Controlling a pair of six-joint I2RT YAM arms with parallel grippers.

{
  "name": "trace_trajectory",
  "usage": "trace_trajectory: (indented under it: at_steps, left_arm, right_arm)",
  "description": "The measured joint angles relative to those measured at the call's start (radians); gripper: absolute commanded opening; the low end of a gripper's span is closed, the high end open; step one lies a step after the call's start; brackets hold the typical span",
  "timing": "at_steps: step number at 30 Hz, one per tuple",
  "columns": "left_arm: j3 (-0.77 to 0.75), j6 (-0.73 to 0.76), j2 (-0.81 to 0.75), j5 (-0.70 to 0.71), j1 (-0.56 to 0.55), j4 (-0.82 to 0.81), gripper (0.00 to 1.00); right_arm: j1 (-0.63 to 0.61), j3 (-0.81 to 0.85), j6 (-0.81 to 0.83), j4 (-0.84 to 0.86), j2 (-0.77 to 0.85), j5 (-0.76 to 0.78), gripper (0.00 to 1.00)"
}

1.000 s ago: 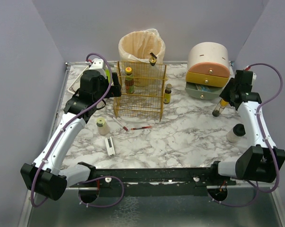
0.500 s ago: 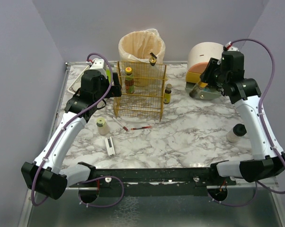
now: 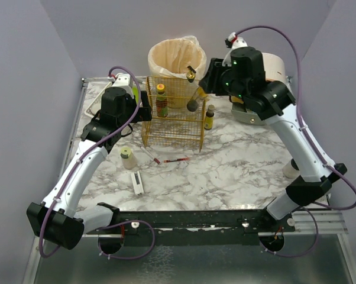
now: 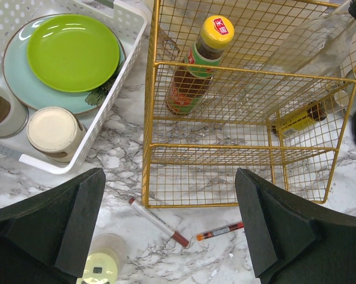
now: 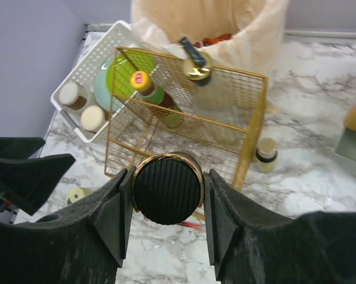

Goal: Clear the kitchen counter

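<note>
right wrist view: right gripper (image 5: pixel 167 198) pinches a black-capped bottle (image 5: pixel 166 183) near the rack (image 5: pixel 184 127); a weak grip could drop it onto the counter (image 5: pixel 320 177) below. left gripper (image 4: pixel 166 236) gapes wide, empty.

The left arm (image 3: pixel 86 163) stretches forward, its jaws wide apart. The right arm (image 3: pixel 302 139) arches high toward the middle, its jaws gripping a black ribbed cap (image 5: pixel 168 188).
</note>
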State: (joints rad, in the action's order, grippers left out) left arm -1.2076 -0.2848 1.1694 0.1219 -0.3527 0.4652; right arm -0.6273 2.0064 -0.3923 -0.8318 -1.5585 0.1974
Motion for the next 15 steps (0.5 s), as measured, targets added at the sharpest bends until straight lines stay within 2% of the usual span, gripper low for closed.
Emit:
trace_trajectory:
  at_steps: [10, 15]
  left_arm:
    - [0.000, 0.000, -0.001, 0.001, 0.001, 0.000, 0.99]
    - [0.000, 0.002, -0.010, 0.006, 0.005, 0.002, 0.99]
  right_arm:
    - [-0.132, 0.326, 0.072, 0.005, -0.301, 0.054, 0.00]
    - [-0.138, 0.393, 0.122, 0.027, -0.388, 0.085, 0.00]
